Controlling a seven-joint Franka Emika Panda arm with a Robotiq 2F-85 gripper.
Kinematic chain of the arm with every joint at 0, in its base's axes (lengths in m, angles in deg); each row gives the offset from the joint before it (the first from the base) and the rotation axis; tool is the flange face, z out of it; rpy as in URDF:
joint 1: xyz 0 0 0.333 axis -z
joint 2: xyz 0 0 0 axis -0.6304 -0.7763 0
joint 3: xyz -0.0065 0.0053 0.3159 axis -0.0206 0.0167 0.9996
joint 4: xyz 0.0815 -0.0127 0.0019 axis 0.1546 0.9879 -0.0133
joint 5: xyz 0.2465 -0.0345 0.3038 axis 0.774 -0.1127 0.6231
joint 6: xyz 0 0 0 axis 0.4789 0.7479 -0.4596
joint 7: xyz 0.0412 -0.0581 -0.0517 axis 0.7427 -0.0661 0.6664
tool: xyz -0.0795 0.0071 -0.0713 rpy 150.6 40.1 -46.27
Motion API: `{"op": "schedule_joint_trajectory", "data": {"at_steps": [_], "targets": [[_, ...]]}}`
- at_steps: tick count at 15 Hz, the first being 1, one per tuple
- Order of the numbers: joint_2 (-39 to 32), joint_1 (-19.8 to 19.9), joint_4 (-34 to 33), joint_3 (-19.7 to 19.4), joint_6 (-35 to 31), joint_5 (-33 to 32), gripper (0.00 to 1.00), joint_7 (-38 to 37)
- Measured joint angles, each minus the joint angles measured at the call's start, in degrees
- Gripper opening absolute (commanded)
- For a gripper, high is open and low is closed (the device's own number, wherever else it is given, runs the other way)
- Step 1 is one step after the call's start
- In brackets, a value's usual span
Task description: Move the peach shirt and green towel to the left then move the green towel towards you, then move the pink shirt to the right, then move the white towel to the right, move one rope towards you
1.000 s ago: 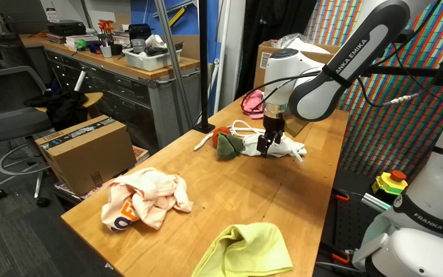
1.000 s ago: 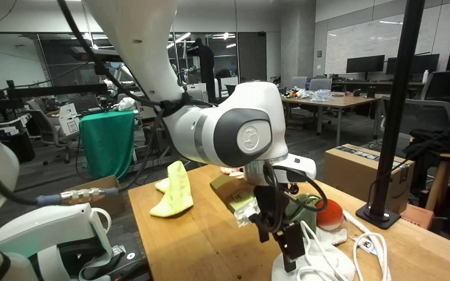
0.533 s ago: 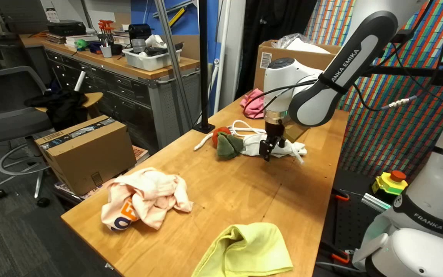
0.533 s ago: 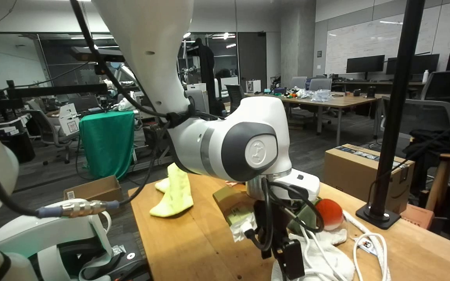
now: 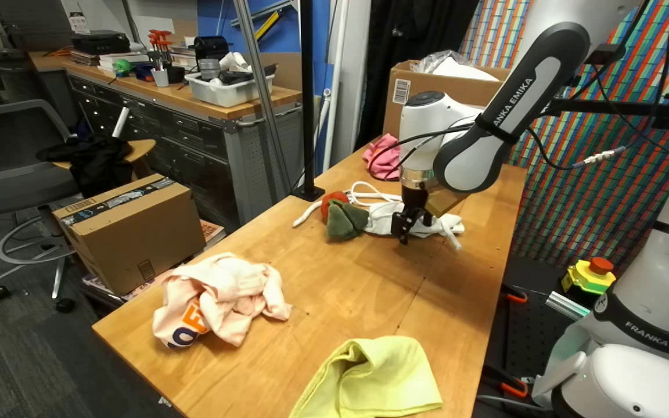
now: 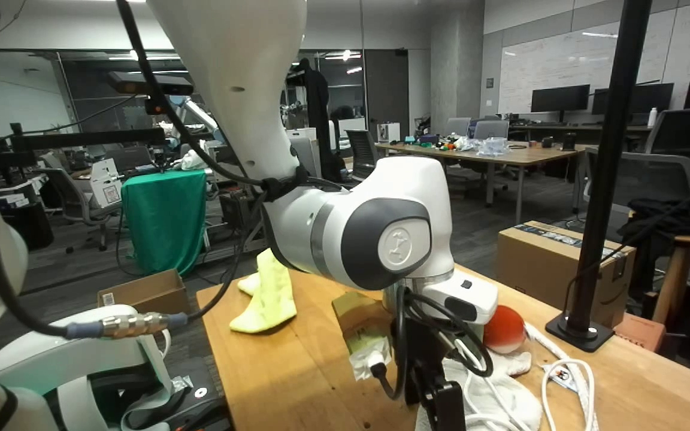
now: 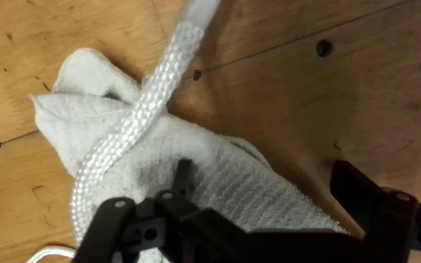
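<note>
My gripper (image 7: 263,171) points down at the white towel (image 7: 225,175), its fingers wide apart. In the wrist view one finger is over or against the cloth, contact unclear, while the opposite one is above bare wood beside it. Across the towel runs the white rope (image 7: 152,98), which also loops behind it (image 5: 369,187). The peach shirt (image 5: 230,296) lies crumpled by the table's far-left edge in an exterior view. A yellow-green cloth, the green towel (image 5: 375,377), shows in both exterior views (image 6: 270,299). Behind the arm is the pink shirt (image 5: 380,158).
A dark green bundle (image 5: 346,222) with a red ball (image 6: 504,330) sits against the white towel. The black post (image 6: 605,197) stands at the table's edge. A cardboard box (image 5: 448,93) is at the table's back end.
The arm has come down, bringing the gripper lower over the white towel. The towel and the rope's loose end have shifted very slightly. The jaws have stayed wide apart.
</note>
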Motion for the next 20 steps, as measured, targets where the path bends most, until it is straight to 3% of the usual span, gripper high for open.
{"op": "schedule_joint_trajectory", "data": {"at_steps": [8,11,15,20], "targets": [[0.13,0.07,-1.26,-1.83,-1.04,7.33,0.06,0.04],[0.16,0.12,-1.63,-2.44,-1.33,8.46,0.02,0.02],[1.28,0.12,-1.62,-2.81,-3.69,8.94,0.05,-0.26],[9.43,0.58,-0.31,-3.52,-7.77,4.61,0.05,-2.86]]}}
